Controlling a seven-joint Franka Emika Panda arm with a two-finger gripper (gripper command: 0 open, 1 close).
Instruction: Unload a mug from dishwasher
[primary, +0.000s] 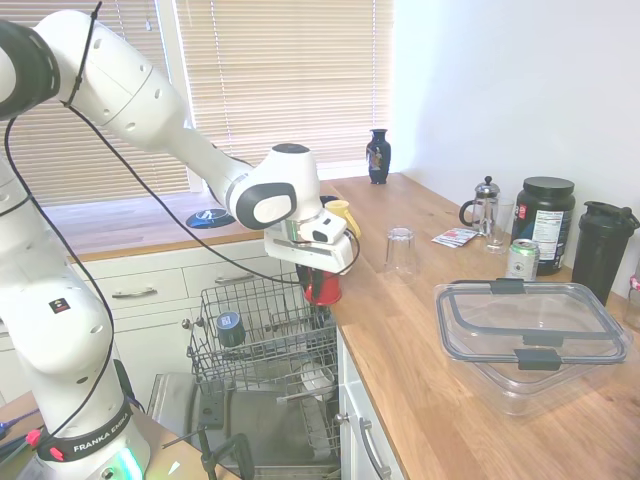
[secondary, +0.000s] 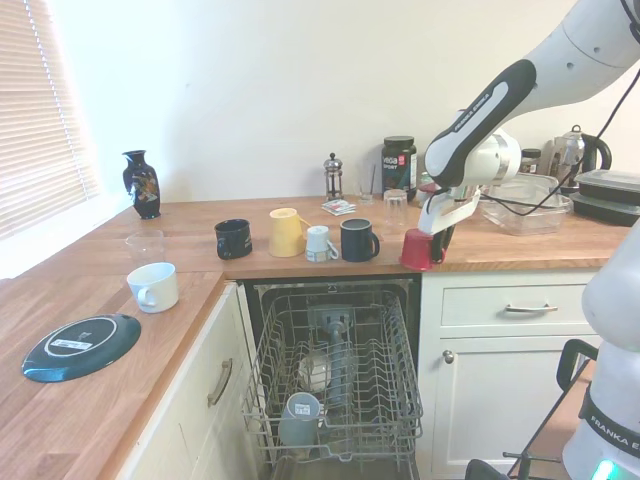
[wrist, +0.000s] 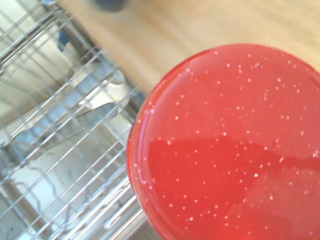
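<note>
the mug (secondary: 417, 250) hangs upside down in the gripper, just off the wooden counter's front edge above the open dishwasher (secondary: 335, 380). in the second exterior view the red body is at about 3 o'clock from the row of other mugs: a dark mug (secondary: 358, 240) nearest, then a pale blue mug (secondary: 320, 243), a yellow mug (secondary: 286, 232) and a black mug (secondary: 233, 239). the wrist view is filled by the mug's glossy red base (wrist: 230, 145), with the wire rack (wrist: 60, 150) at its 9 o'clock and bare wood at 12. the jaws are clenched on the mug. judging by this, the unloading is nearly done and the step in hand is setting the mug down on the counter. to do it well, the mug should bear flat on the wood before the fingers part, because so close to the edge a sideways nudge could tip it back toward the rack. part the fingers fully, then lift straight up, clear of the rim, without dragging it.
</note>
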